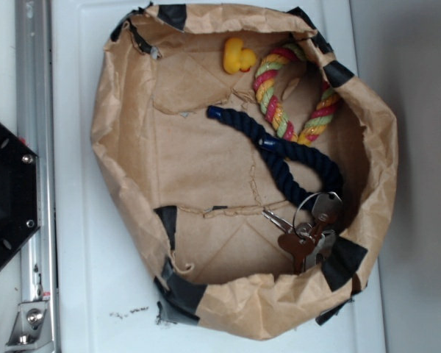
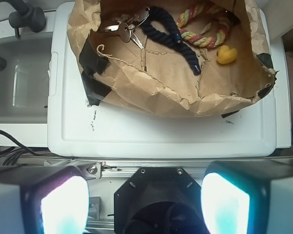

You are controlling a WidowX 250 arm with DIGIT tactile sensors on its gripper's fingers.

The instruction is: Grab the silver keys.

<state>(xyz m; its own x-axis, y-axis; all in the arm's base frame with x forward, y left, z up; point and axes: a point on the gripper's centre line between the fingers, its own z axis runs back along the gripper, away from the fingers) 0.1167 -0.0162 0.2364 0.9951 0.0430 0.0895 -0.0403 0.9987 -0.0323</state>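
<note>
The silver keys (image 1: 311, 228), a small bunch of metal keys on a thin wire ring with one grey round-headed key and one copper-brown key, lie in a corner of a crumpled brown paper tray (image 1: 125, 147) patched with black tape. They touch one end of a dark blue twisted rope (image 1: 294, 162). In my wrist view the keys (image 2: 124, 28) sit at the far upper left, well apart from my pincer (image 2: 145, 207). My two pale fingers (image 2: 63, 204) fill the bottom corners, spread wide with nothing between them. The tray rests on a white plastic surface (image 2: 161, 136). Beyond the rope lie a striped red, yellow and green rope ring (image 1: 294, 92) and a small yellow rubber duck (image 1: 237, 56).
</note>
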